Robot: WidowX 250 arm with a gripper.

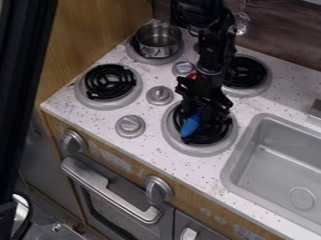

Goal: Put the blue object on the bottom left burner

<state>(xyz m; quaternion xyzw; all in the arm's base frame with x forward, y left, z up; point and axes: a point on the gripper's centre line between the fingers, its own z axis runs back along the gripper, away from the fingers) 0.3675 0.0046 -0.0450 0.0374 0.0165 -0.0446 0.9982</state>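
The speckled desk (152, 146) carried the blue object (190, 125) at the bottom right burner (199, 150), just below the pincer (202, 108); whether that was wide, narrow or gripping could not be told. The placing remained undone: the carry across to the bottom left burner (109, 82) and the release were left.

Upper end of blue object (190, 125) hidden by tool (201, 110); grip or mere contact can't be told. Coil burner (169, 133) toward worktop's (81, 116) front edge: partly covered by both. Rear burner (254, 75) near worktop's back edge: left part behind arm (212, 51), itself cut off at top. Red thing (191, 75) beside arm mostly hidden, kind unclear. Sink (237, 164) and grey fitting (317, 110) toward worktop's right edge cut off by picture's edge. Front panel (188, 197) markings too small to read.
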